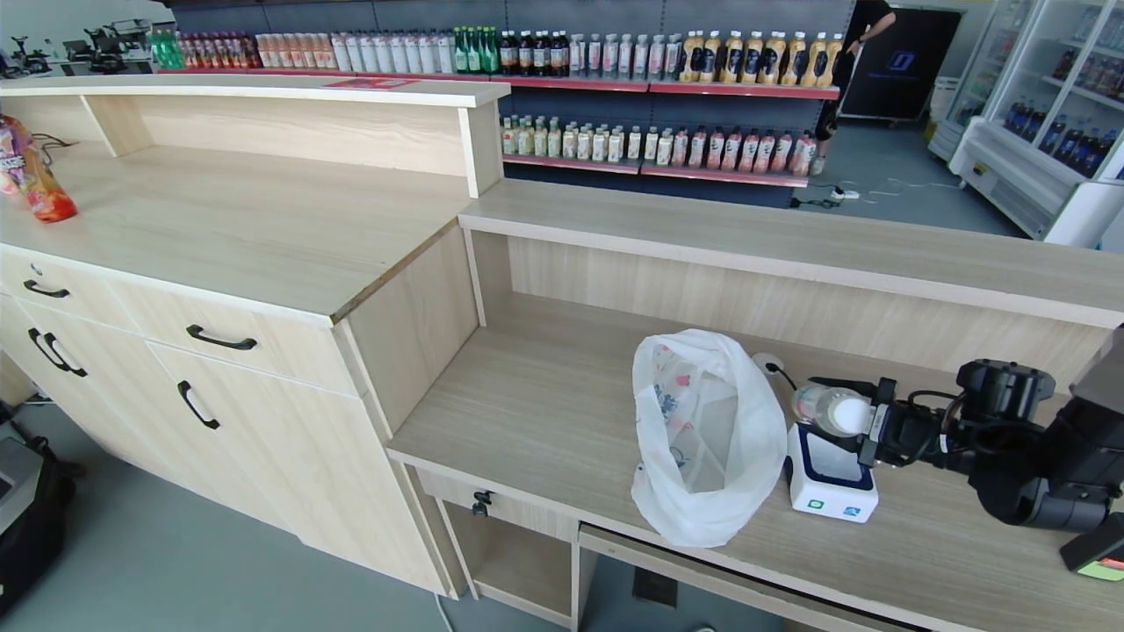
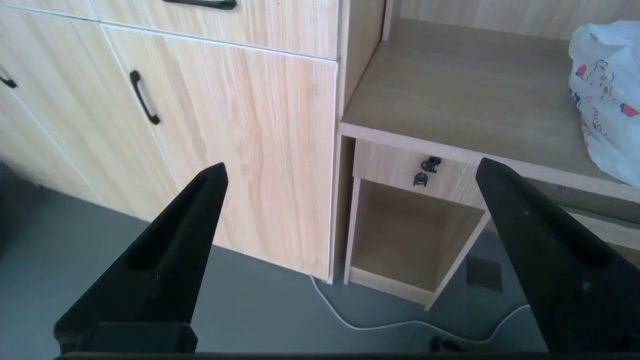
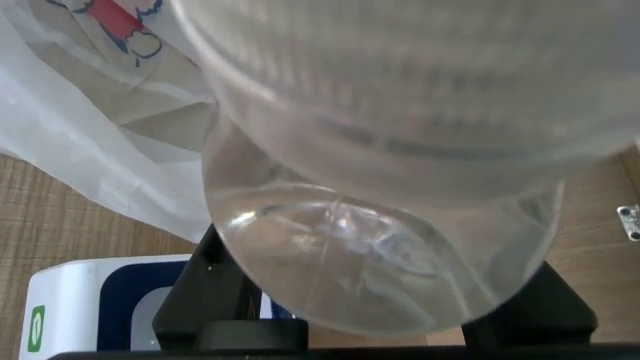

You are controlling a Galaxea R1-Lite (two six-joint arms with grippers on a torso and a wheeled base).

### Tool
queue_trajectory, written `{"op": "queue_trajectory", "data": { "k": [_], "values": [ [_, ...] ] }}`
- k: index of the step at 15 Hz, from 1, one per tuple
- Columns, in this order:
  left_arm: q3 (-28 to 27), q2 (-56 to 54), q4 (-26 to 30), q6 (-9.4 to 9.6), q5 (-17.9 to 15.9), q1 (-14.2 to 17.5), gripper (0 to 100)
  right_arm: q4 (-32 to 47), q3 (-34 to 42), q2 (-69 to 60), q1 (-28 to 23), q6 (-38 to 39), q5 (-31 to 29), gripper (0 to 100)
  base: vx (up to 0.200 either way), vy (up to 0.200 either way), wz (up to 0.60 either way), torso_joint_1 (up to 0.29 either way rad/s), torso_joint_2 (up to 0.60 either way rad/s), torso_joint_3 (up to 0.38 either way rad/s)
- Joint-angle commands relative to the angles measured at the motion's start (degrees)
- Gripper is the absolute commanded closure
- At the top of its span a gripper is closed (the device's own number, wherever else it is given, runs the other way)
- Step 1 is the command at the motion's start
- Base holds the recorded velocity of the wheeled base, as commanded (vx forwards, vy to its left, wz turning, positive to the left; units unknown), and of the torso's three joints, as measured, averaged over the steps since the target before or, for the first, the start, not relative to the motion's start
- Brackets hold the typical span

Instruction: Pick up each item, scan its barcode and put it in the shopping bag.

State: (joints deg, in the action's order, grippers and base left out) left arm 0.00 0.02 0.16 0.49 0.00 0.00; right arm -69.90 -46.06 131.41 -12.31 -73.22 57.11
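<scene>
Step in hand, by judgement: barcode scan.

Right gripper [image 1: 869, 417] clamped on clear bottle [image 1: 825, 408], holding it roughly level, just above scanner [image 1: 830, 483]. Scanner placed on lower counter [image 1: 544, 395], at 3 o'clock of shopping bag [image 1: 702, 439], just beside it. Bag mouth open, facing up. Barcode position on bottle not discernible.

Left gripper [image 2: 352, 175] spread wide, holding nothing, hanging off the counter front, above the floor by the cabinet doors.

Next move, likely: carry bottle toward 9 o'clock, over bag mouth. Lower inside, then release. Clear the thin bag rim without dragging or collapsing it.

Drink bottle [image 1: 31, 175] at 10 o'clock on raised counter, well apart.
</scene>
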Motion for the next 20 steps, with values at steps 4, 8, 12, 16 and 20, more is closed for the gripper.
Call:
{"op": "queue_trajectory", "data": {
  "k": [4, 8, 12, 16, 20],
  "values": [
    [0.0, 0.0, 0.0, -0.05, 0.0, 0.0, 0, 0.2, 0.4, -0.3, 0.0, -0.2, 0.1, 100, 0.0, 0.0, 0.0, 0.0, 0.0, 0.0],
    [0.0, 0.0, 0.0, -0.05, 0.0, 0.0, 0, 0.9, -0.4, -8.8, -0.4, 9.9, -0.3, 100, 0.0, 0.0, 0.0, 0.0, 0.0, 0.0],
    [0.0, 0.0, 0.0, 0.04, 0.0, 0.0, 0, 11.5, 6.6, -25.9, -7.8, 29.9, -6.7, 100, 0.0, 0.0, 0.0, 0.0, 0.0, 0.0],
    [0.0, 0.0, 0.0, -0.05, 0.0, 0.0, 0, 21.3, 6.9, -33.5, 0.5, 53.7, -41.9, 100, 0.0, 0.0, 0.0, 0.0, 0.0, 0.0],
    [0.0, 0.0, 0.0, -0.05, 0.0, 0.0, 0, 20.5, 10.3, -37.3, 3.5, 44.2, -48.4, 100, 0.0, 0.0, 0.0, 0.0, 0.0, 0.0]
  ]
}}
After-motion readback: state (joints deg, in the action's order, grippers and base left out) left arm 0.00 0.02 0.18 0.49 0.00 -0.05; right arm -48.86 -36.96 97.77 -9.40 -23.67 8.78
